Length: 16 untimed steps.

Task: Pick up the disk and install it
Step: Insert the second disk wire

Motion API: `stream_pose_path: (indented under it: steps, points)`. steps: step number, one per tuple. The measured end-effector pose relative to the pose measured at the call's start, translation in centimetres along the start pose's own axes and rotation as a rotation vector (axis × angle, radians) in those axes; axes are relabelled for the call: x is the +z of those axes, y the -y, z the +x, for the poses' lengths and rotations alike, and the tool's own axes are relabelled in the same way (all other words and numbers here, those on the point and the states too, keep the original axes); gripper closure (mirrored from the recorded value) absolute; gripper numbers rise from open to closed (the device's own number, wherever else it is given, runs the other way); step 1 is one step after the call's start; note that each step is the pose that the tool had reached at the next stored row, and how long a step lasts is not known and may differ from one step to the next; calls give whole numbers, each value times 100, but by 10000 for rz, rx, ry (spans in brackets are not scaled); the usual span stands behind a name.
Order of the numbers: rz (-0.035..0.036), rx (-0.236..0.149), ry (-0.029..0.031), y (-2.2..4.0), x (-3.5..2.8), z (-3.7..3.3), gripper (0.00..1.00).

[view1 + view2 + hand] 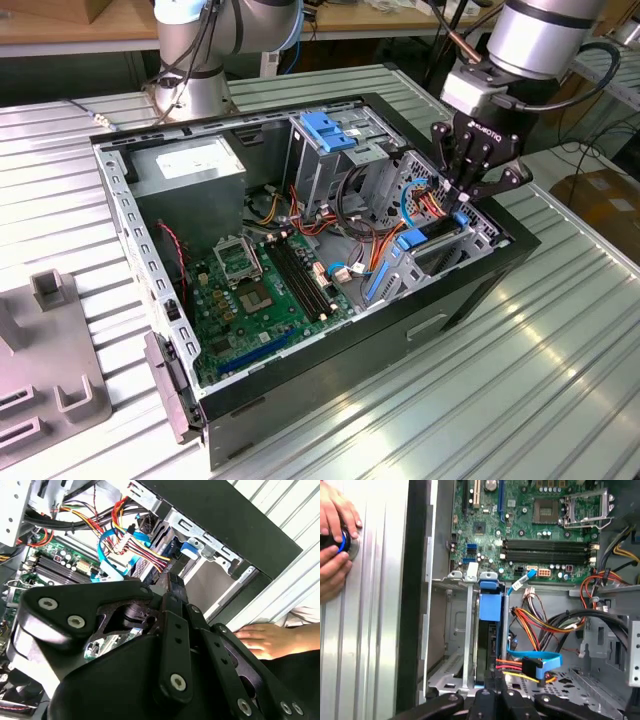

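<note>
The disk (432, 238) with its blue rails stands on edge in the drive bay of the open computer case (480, 290), at the exterior view's right. In the first wrist view the disk (487, 640) is a dark slab under a blue rail end, between the bay's metal walls. My gripper (463, 200) points down onto the disk's upper end beside the red and yellow cables. Its fingers look shut, with their tips together at the disk's end in both wrist views (493, 682) (174, 582). I cannot tell whether they pinch it or only touch it.
Inside the case are the green motherboard (260, 290), a grey power supply (190, 165), a tall cage with a blue latch (325, 130) and cable bundles (545, 625). A person's hands (335, 535) rest on the ribbed table beside the case. A grey fixture (50, 350) lies at the exterior view's left.
</note>
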State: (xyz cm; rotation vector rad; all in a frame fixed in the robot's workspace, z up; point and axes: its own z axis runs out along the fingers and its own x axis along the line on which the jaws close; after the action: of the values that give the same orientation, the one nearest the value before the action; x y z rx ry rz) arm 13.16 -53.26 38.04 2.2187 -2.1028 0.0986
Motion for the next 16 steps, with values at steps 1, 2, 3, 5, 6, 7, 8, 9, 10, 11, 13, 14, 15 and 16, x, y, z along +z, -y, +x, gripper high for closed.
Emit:
stream_pose_path:
  steps: [1,2,3,5,6,7,8,9,10,11,13,14,15,16]
  points:
    - [-72,-8,-3,-51,-73,-91,90]
    - [-92,-10,-9,-80,-147,-152,90]
    - [-92,-9,-11,-81,-147,-152,90]
    - [-92,-10,-13,-81,-147,-152,90]
    - [-92,-10,-14,-80,-147,-152,90]
    - [-92,-10,-13,-80,-147,-152,90]
    - [-92,-10,-13,-80,-147,-152,90]
    - [-92,-10,-15,-80,-147,-152,90]
    - [-92,-9,-15,-80,-147,-152,90]
    - [-92,-9,-15,-81,-147,-152,90]
    - [-92,-10,-15,-80,-147,-152,90]
    - [-92,-9,-16,-81,-147,-152,90]
    - [-92,-10,-17,-80,-147,-152,90]
    - [-94,-8,-37,-80,-148,-170,90]
